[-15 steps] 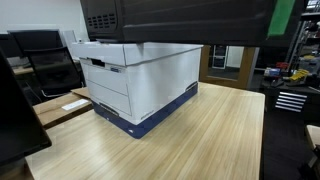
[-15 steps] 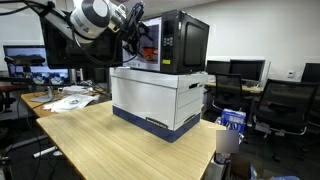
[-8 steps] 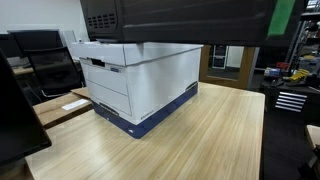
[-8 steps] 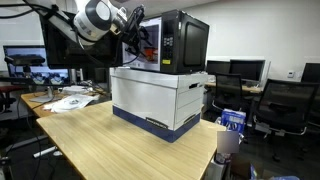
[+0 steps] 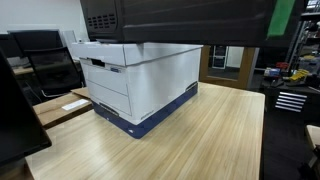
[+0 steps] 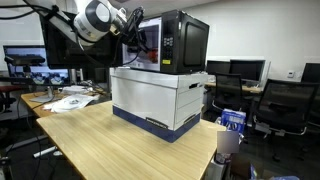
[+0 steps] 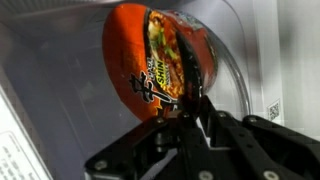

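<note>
Inside the microwave (image 6: 186,40), atop the box (image 6: 155,97): noodle cup (image 7: 148,55) sits directly ahead of the gripper (image 7: 192,100), round printed lid facing the wrist. Jaws nearly together, apparently pinching the cup's near rim. Single arm, reaching in from the open front.

red-orange noodle cup (image 7: 152,62), printed label showing, sits inside the microwave (image 6: 178,40).

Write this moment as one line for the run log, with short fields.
hand: shut on noodle cup rim | noodle cup: inside microwave | microwave: on white box | white box: on wooden table
</note>
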Action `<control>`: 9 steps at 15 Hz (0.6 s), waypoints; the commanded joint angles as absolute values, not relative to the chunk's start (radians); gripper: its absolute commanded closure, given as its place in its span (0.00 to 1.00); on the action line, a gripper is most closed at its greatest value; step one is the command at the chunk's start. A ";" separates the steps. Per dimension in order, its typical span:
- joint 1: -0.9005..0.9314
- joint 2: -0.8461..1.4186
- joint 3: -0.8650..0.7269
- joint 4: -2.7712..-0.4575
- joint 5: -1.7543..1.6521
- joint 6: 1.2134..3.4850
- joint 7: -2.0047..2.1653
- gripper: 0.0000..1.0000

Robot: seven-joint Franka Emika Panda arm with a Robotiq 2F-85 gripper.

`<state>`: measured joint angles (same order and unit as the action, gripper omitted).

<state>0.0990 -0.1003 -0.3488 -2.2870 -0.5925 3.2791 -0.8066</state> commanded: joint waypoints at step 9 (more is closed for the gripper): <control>0.217 -0.176 -0.439 -2.308 -0.533 3.203 -0.829 0.95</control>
<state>0.1778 -0.1140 -0.4184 -2.2778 -0.5557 3.2536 -0.8066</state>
